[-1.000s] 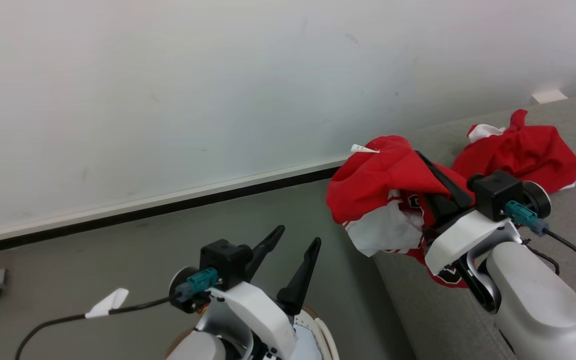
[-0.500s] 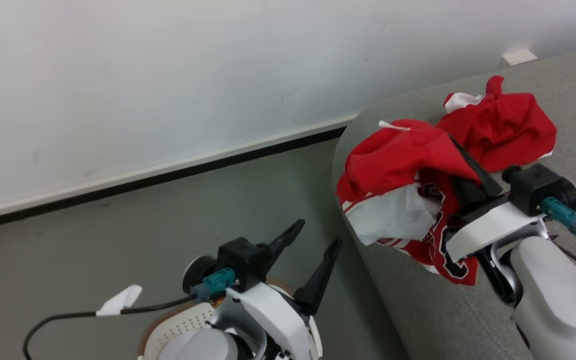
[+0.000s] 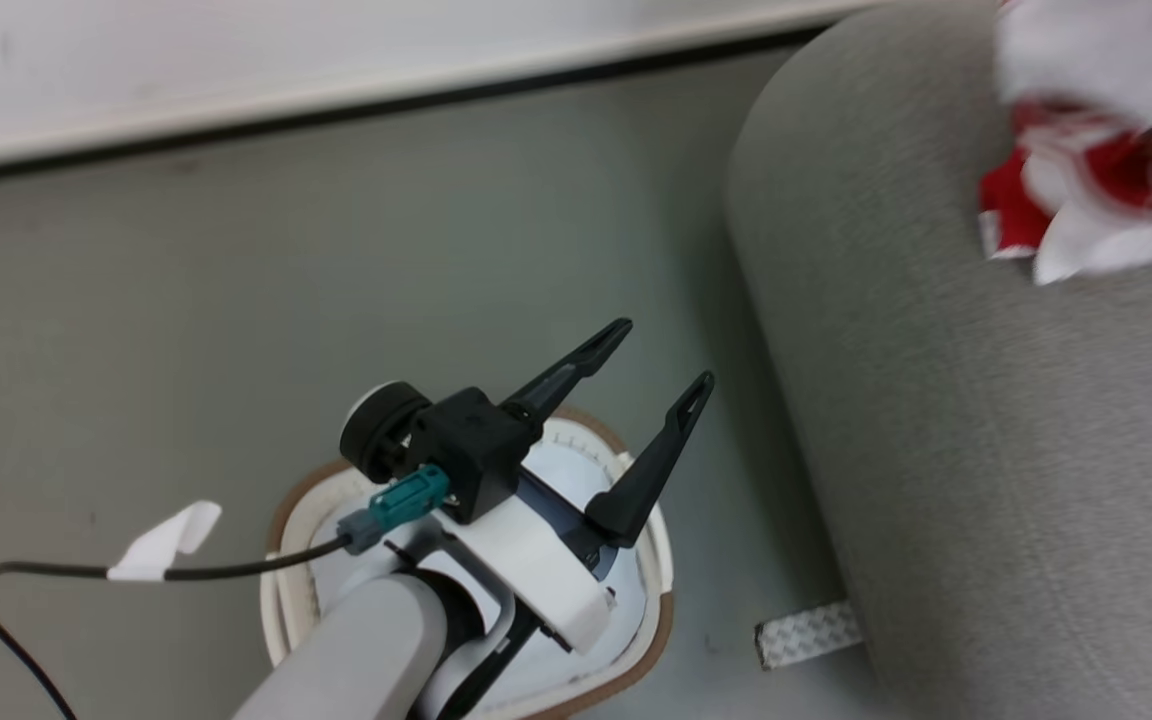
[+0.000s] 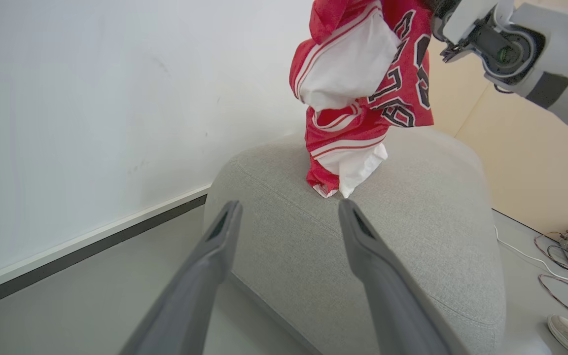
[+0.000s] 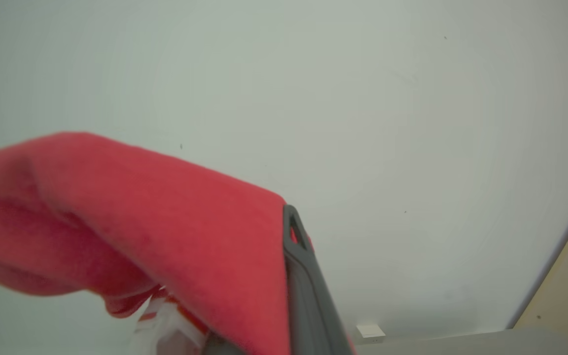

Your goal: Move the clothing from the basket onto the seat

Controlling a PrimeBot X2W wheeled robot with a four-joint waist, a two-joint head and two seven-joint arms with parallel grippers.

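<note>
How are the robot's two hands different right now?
The left hand has its two dark fingers spread wide and holds nothing; the right hand is shut on the soft red-and-white sports clothing. The left hand hangs over the rounded white plastic basket with a brown rim; the right hand holds the clothing up over the big grey fabric seat. Both have long dark fingers.

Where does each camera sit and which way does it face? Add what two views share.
Head view: from the head, down at the floor; left gripper over the basket, seat at right.
Left wrist view: along its fingers toward seat and hanging red jersey.
Right wrist view: toward the wall; jersey drapes its finger.
Shared: head and left wrist both show seat and jersey.
</note>
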